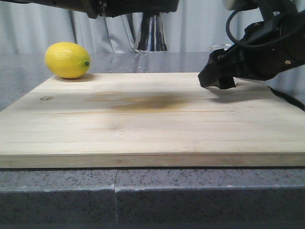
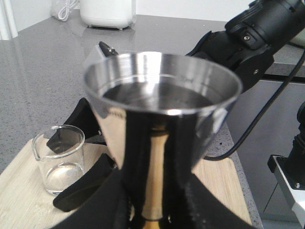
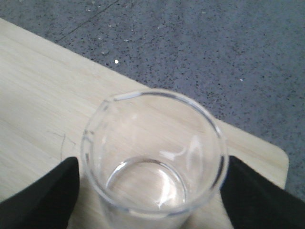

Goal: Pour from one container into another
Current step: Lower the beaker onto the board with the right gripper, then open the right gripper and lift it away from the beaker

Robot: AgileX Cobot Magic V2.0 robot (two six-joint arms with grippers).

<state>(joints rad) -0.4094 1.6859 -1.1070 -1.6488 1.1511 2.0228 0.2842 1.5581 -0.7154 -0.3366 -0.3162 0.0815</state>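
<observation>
A: Nearest me was the wooden board (image 1: 143,124), lemon (image 1: 67,60) at its far left. Jigger?

B: My left gripper (image 2: 152,210) was clamped on the jigger (image 2: 159,124), raised, liquid inside.

A: Beaker?

B: Beaker (image 3: 155,157) stood on the board's far right, between my right gripper's (image 3: 147,200) fingers (image 3: 40,195); grip unclear.

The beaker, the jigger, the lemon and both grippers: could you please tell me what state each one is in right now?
Beaker: upright on the cutting board, looks empty, between the right gripper's fingers.
Jigger: upright, lifted off the board, liquid in its upper cup.
Left gripper: shut on the jigger's waist.
Right gripper: fingers on both sides of the beaker; contact unclear.
Lemon: whole, lying at the board's far left corner.
</observation>
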